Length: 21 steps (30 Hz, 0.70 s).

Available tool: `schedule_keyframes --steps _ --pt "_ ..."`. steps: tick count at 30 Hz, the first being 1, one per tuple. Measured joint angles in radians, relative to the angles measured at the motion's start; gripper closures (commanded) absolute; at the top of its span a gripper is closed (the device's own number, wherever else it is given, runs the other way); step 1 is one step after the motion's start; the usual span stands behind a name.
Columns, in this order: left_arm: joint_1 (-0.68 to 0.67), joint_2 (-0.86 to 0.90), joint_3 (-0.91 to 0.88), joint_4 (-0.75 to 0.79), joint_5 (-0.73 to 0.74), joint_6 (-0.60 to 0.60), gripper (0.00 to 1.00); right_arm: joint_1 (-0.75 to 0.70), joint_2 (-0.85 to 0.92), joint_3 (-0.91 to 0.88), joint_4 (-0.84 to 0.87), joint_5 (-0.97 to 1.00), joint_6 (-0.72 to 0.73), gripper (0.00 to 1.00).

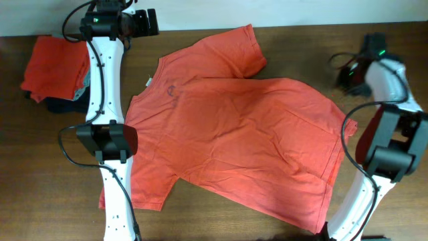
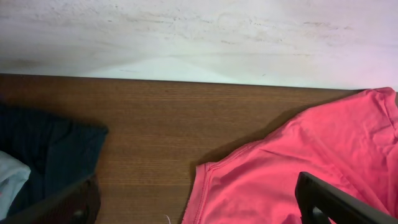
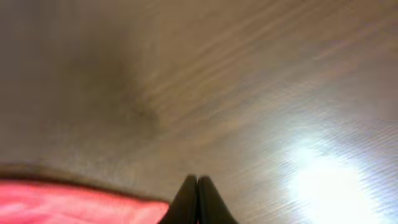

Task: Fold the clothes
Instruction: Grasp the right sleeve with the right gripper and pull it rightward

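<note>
Left gripper: jaws wide, holding nothing.
Right gripper: pinched tight over table.
T-shirt: orange-red, spread out flat.

Obs: spread T-shirt was orange-red, plain exc. small dk mark nr collar. The folded shirt was same orange-red. The navy garment was dk, unpatterned; grey garment pale. The table was brown, wood-grain.

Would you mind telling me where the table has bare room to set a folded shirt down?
The table is bare in the near-left corner, below the pile and left of the left arm. Another patch sits at the far edge between the T-shirt sleeve and the right arm. The middle is crowded: the T-shirt covers it.
</note>
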Motion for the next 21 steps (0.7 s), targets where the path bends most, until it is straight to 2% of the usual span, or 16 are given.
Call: schedule_keyframes --steps 5,9,15,21 --pt "0.000 0.000 0.000 0.000 0.000 0.000 0.00 -0.050 -0.009 0.226 -0.277 0.004 0.000 0.96" --pt "0.000 0.000 0.000 -0.002 0.000 0.000 0.01 -0.072 -0.020 0.243 -0.458 -0.003 0.000 0.96" --pt "0.000 0.000 0.000 -0.002 0.000 0.000 0.01 -0.074 -0.018 0.100 -0.472 -0.093 0.000 0.96" --pt "0.000 0.000 0.000 -0.002 0.000 0.000 0.01 -0.074 -0.015 -0.037 -0.365 -0.155 -0.001 0.96"
